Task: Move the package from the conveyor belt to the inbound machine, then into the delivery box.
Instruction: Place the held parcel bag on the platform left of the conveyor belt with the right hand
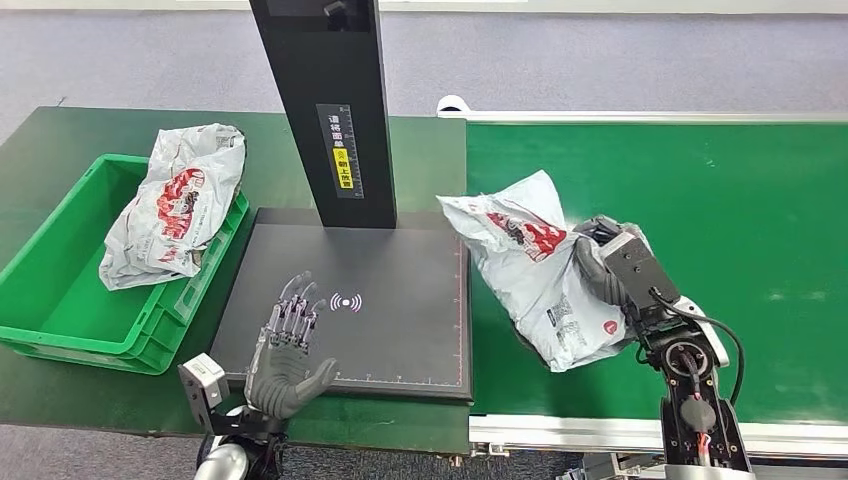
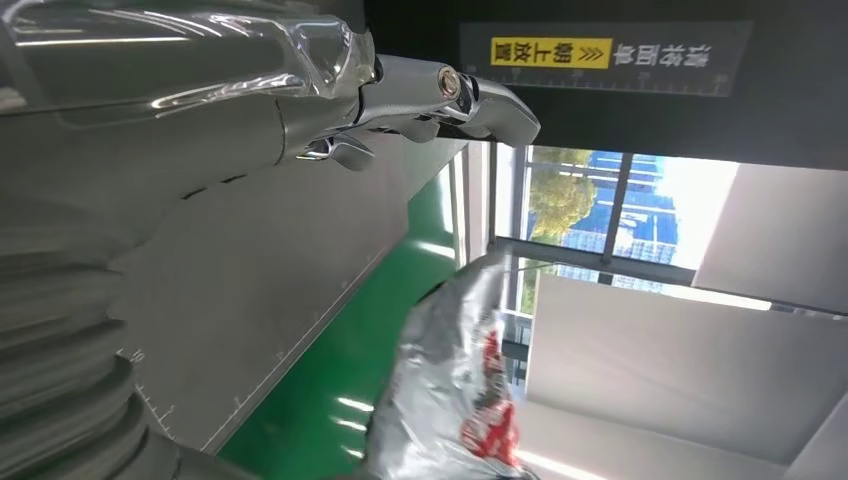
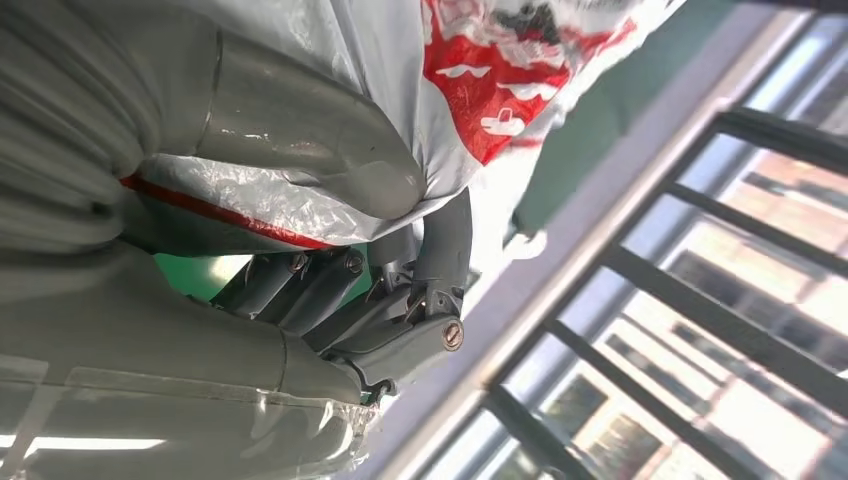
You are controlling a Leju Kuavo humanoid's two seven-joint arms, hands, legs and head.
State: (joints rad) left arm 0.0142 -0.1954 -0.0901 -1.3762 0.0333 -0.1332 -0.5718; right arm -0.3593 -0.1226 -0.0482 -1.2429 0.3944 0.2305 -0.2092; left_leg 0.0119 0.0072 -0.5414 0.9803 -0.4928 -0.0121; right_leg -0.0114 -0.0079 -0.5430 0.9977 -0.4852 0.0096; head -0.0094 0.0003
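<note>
Looks like step one is underway: the right hand [image 1: 603,268] has the white-and-red plastic package [image 1: 535,265] clutched above the green conveyor belt [image 1: 720,220], just beside the black inbound machine's scan pad [image 1: 400,330], where it probably goes next, while the left hand [image 1: 290,350] hovers empty, fingers spread, over that pad.

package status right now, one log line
right hand holds package over conveyor belt | left hand open above scanner pad | another package in green bin
</note>
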